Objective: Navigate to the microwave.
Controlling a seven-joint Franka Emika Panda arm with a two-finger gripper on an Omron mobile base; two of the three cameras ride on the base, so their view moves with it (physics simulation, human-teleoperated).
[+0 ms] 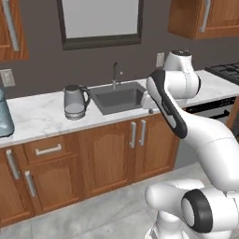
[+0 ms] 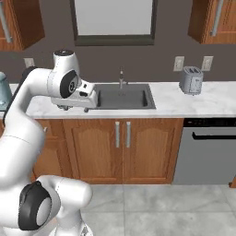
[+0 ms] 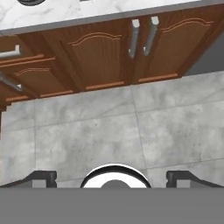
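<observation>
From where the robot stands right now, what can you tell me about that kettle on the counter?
The kettle is a rounded, silver-grey pot that looks like brushed metal, with a dark lid and a dark looped handle on its right side. It stands upright on a round base on the white marble counter, just left of the sink, and touches nothing else.

A marble worktop runs along the dark wall, with a grey sink sunk into its middle and a faucet at the sink's back edge. A silver kettle stands just left of the sink. A silver toaster sits near the back edge, well right of the sink. Wooden cabinet doors with metal handles sit under the worktop, a dishwasher beside them. A window hangs above the sink. The floor is grey tile.
</observation>
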